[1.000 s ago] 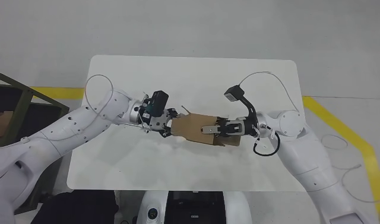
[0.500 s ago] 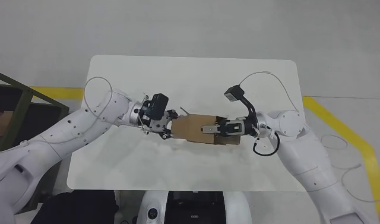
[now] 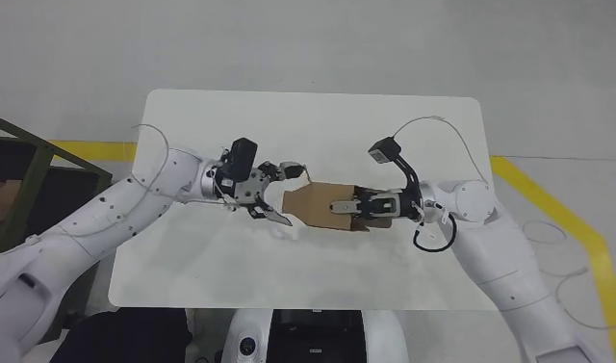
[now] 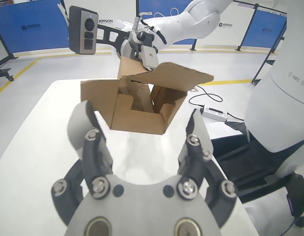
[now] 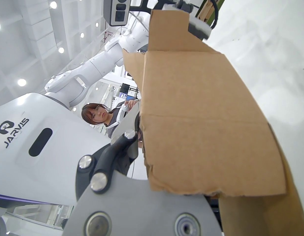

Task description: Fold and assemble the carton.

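A brown corrugated cardboard carton (image 3: 322,206) is gripped by the right gripper (image 3: 351,208) at the end turned away from the left gripper (image 3: 286,194). The right gripper is pressed together on one cardboard wall. One finger (image 5: 126,124) is seen lying against the outside of that wall, while the other is hidden behind the board. The carton lies stretched out from this gripper toward the left one, over the white rectangular table (image 3: 318,122).

The left gripper is spread wide and nothing is held in it. The carton's open end is faced straight at it, just ahead of its fingertips (image 4: 78,116), and is framed between them. One flap is tilted up over the opening and another is splayed out sideways. The carton is held up clear of the table.
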You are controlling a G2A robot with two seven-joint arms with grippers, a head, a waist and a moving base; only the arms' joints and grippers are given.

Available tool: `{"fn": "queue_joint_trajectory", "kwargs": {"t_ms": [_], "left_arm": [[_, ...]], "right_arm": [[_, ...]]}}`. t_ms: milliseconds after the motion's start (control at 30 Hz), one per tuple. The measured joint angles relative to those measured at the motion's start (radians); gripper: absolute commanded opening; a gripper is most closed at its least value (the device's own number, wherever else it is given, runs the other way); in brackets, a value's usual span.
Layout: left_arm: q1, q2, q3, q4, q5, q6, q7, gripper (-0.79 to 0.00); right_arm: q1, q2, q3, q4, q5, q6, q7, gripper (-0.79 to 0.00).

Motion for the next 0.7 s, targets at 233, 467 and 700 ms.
{"fn": "queue_joint_trajectory", "kwargs": {"t_ms": [233, 467, 700], "left_arm": [[0.037, 0.015, -0.028, 0.013, -0.079, -0.003, -0.003, 0.0], [0.034, 0.018, -0.002, 0.08, -0.333, -0.003, -0.066, 0.0], [-0.038, -0.001, 0.072, 0.108, -0.79, -0.003, -0.437, 0.0]], "right_arm": [[-0.004, 0.002, 0.003, 0.001, -0.003, 0.001, -0.003, -0.785], [0.001, 0.002, -0.01, -0.003, -0.017, 0.004, 0.0, -0.785], [0.009, 0.001, -0.03, -0.01, -0.04, 0.004, 0.005, -0.785]]}}
